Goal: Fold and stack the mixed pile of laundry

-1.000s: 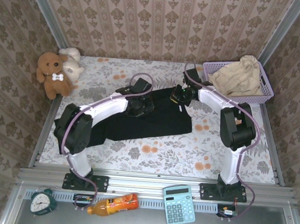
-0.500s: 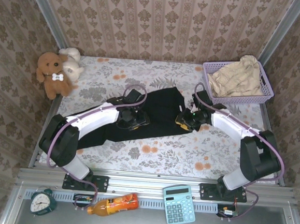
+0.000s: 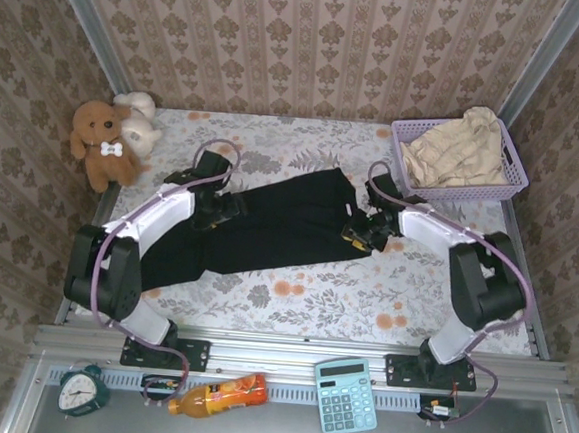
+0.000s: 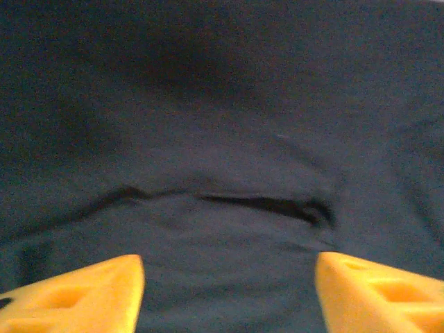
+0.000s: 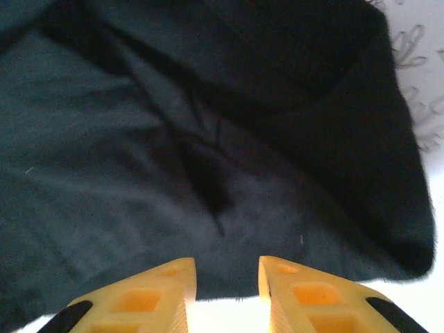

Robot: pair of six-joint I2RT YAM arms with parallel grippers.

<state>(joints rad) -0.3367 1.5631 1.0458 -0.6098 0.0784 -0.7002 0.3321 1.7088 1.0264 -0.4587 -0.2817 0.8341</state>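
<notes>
The black cloth (image 3: 279, 226) is big, soft and plain. It lies flat in the middle of the table (image 3: 313, 294), in a long shape from 8 o'clock up to 2 o'clock. Close up it has soft wrinkles and one dark fold line. The beige cloth (image 3: 460, 150) is smaller and all crumpled. It sits heaped in the purple plastic basket (image 3: 482, 192) at 2 o'clock, and one bit pokes over the far rim. The two cloths are well apart.

The left gripper (image 3: 228, 210) is low over the black cloth, toward its 9 o'clock side. The left arm bends out and round from its base at 7 o'clock. Its yellow fingers (image 4: 76, 295) are spread wide, and nothing is between them. The right gripper (image 3: 358, 232) is at the cloth's 3 o'clock edge, with the arm curled in from 5 o'clock. Its yellow fingers (image 5: 139, 302) have just a small gap, and nothing is pinched there. The cloth's edge lies right in front of them.

The table has a flowery cover. A fuzzy brown teddy (image 3: 100, 143) and a cream plush toy (image 3: 141, 125) sit at 10 o'clock.
</notes>
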